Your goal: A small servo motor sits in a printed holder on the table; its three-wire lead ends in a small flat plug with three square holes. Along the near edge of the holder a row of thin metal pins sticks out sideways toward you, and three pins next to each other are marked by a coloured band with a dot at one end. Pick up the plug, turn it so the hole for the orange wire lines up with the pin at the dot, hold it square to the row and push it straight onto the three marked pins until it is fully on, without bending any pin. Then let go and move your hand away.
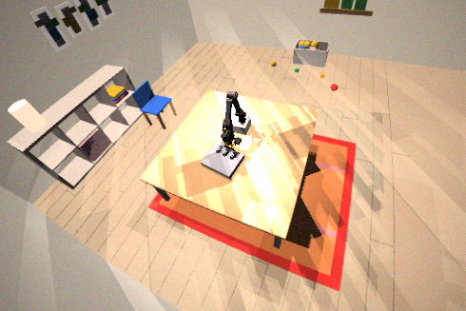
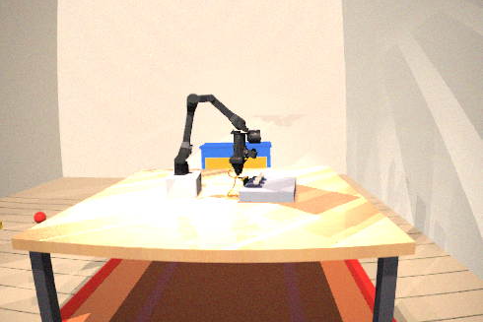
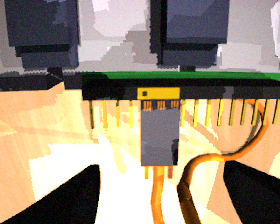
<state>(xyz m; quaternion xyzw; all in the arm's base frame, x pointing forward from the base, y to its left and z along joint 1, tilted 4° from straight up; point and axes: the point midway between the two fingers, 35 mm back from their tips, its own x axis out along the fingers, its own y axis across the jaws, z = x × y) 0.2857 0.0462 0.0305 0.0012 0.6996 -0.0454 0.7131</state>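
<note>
The grey plug (image 3: 160,135) lies square to the pin row (image 3: 219,112) in the wrist view. Its front end is close under the yellow band (image 3: 162,93), whose dot is at the left, and it covers the pins there. No bare pin length shows at its front. Short wire ends show behind it, yellow-orange at left, orange in the middle, brownish at right. My gripper (image 1: 227,145) (image 2: 239,173) (image 3: 163,171) is open, one finger on each side behind the plug, touching neither side. The holder (image 1: 223,164) (image 2: 268,190) stands before the arm. The visible neighbouring pins look straight.
The orange lead (image 3: 215,157) loops to the right of the plug, between it and the right finger, and passes near the right-hand pins. Dark blocks (image 3: 40,25) (image 3: 195,25) stand on the holder behind the row. The white arm base (image 2: 183,184) stands on the table (image 2: 212,231).
</note>
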